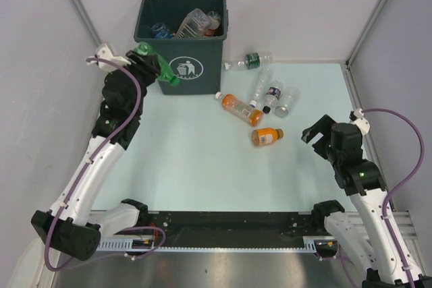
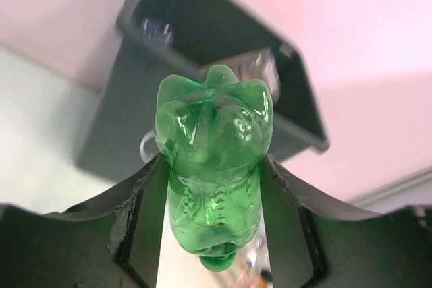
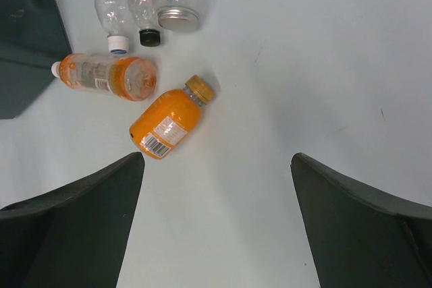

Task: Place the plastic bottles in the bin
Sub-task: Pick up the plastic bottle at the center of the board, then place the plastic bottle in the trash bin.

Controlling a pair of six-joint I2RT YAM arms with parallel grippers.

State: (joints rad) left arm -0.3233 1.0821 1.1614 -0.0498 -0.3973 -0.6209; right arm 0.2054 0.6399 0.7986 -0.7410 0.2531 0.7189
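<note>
My left gripper [image 1: 149, 65] is shut on a green plastic bottle [image 1: 167, 75], held in the air at the front left corner of the bin [image 1: 192, 45]. In the left wrist view the green bottle [image 2: 212, 133] sits squeezed between both fingers [image 2: 145, 214], base toward the bin [image 2: 121, 126], cap down. Bottles lie inside the bin [image 1: 192, 23]. On the table lie two orange bottles [image 1: 241, 108] [image 1: 266, 137] and several clear ones [image 1: 260, 84]. My right gripper [image 1: 316, 133] hangs open, right of the nearer orange bottle [image 3: 167, 121]. Nothing is between the fingers of my right gripper [image 3: 216, 224].
A clear bottle with a green label [image 1: 251, 61] lies near the back wall, right of the bin. Grey walls with metal posts close in the table on the left, back and right. A black rail [image 1: 223, 231] runs along the near edge between the arm bases.
</note>
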